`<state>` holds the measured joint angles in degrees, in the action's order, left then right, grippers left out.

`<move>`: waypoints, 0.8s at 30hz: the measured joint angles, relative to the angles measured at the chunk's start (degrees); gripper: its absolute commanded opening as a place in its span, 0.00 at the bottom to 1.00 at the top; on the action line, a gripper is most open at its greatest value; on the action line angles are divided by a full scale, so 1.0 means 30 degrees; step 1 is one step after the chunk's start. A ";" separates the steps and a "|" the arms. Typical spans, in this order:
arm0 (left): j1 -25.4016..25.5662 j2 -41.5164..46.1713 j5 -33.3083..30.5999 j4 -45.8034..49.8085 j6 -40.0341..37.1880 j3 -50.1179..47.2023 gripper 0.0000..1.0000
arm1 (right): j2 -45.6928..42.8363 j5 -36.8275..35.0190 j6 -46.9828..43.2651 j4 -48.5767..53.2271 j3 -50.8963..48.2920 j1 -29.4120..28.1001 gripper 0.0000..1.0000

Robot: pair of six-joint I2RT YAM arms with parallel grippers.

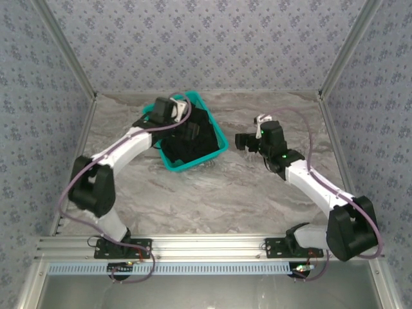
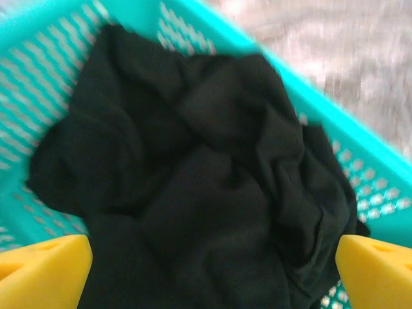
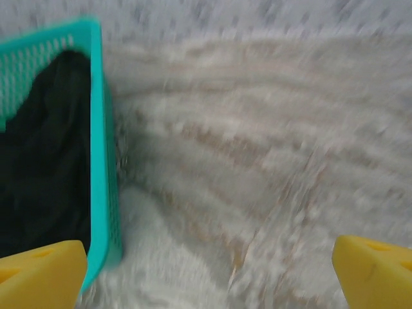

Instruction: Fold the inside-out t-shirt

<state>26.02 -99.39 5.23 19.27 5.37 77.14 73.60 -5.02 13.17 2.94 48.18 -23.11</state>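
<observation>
While one t-shirt lies in one basket, left tool and right tool (both empty) gape.

L arm: left arm elbow out left, forearm reaching forward-right | left gripper jaws wide apart | R arm: right arm bent, reaching forward-left | right gripper jaws wide apart, aimed left

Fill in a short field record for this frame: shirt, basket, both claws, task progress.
t-shirt: black, crumpled in a heap inside the basket, no print showing
basket: teal mesh, standing on the table, left of centre
left claw: open, over the t-shirt in the basket, gripping nothing
right claw: open, over bare table to the right of the basket, empty
progress: folding not begun; t-shirt not yet out of the basket
</observation>
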 measured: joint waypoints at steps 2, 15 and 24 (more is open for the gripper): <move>0.0044 -0.2200 0.0459 0.2135 -0.0437 0.1800 0.96 | 0.0568 0.0627 0.0277 0.0896 0.0255 -0.0044 1.00; -0.1851 -0.7176 0.4153 0.6448 0.0036 0.7672 0.00 | 0.1829 0.2259 0.1690 0.2973 0.1246 -0.0437 0.98; -0.2208 0.7249 0.2004 -0.1785 0.3271 -0.0546 0.00 | 0.3504 0.4430 0.4561 0.1064 0.1370 -0.0911 0.91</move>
<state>19.40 -77.65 11.25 13.91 15.18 75.50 84.12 8.27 26.85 6.13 52.29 -25.85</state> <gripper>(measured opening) 0.058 0.925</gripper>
